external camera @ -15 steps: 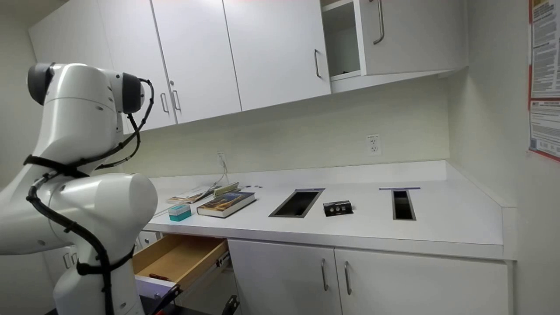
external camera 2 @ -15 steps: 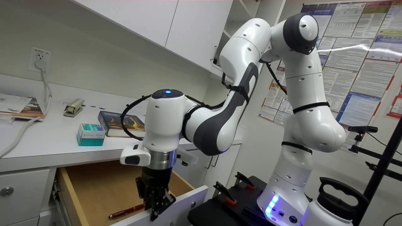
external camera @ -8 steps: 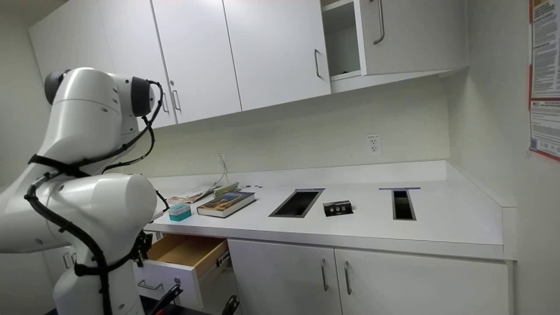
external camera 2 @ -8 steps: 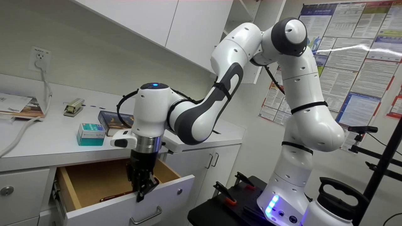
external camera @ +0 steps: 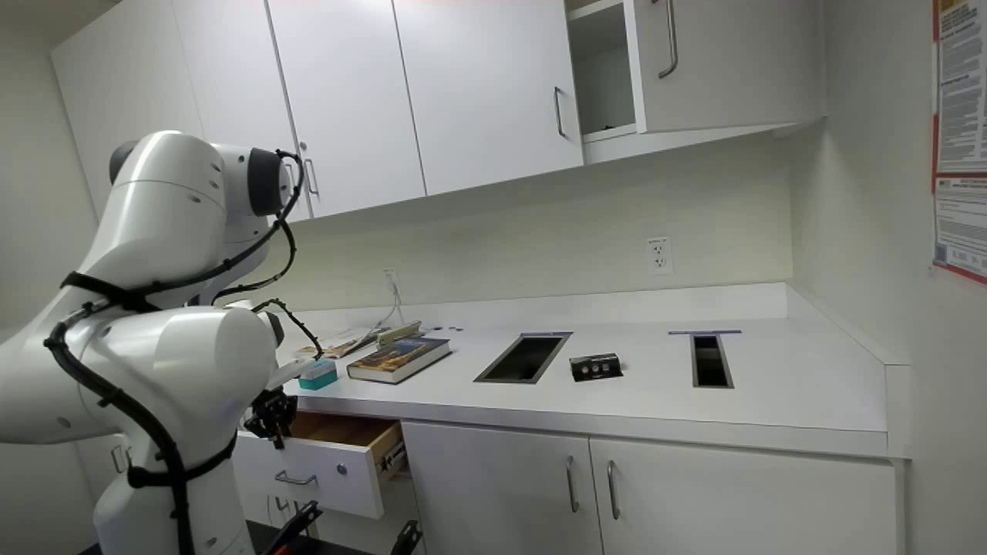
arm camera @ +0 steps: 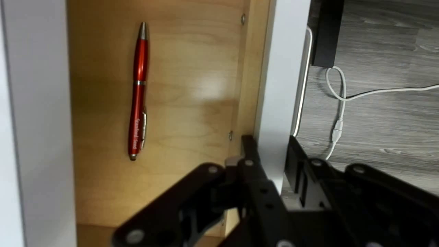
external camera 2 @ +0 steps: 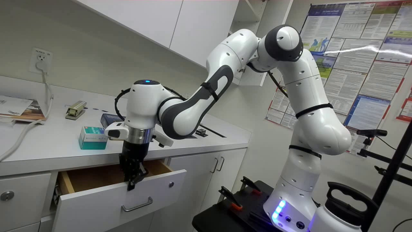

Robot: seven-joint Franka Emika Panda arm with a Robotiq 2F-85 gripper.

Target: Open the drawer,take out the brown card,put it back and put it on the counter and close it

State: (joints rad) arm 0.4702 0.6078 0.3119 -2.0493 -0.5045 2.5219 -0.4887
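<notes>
Wrist view has your black, jointed pincer [arm camera: 271,145] grasping the top edge of the shallow, white-fronted drawer [arm camera: 283,68], one finger on its inner side and one on its outer. On the drawer's light-brown wooden bottom you have a glossy red pen [arm camera: 139,89] with silver trim, well apart from the pincer. Just below your grip, in an exterior view, runs a horizontal silver bar handle [external camera 2: 137,206]. Your drawer stands partly out beneath the long, smooth white bench [external camera: 655,397]. Up there, near the bench's front edge, sit a small white-and-teal box [external camera 2: 93,138] and a thick, dark-covered book [external camera: 399,360]; a pale olive stapler [external camera 2: 76,110] sits farther back. Farther along, you have two dark rectangular cutouts [external camera: 528,358] sunk in the bench top. Overhead, a flat white cabinet door [external camera: 732,69] stands ajar.
</notes>
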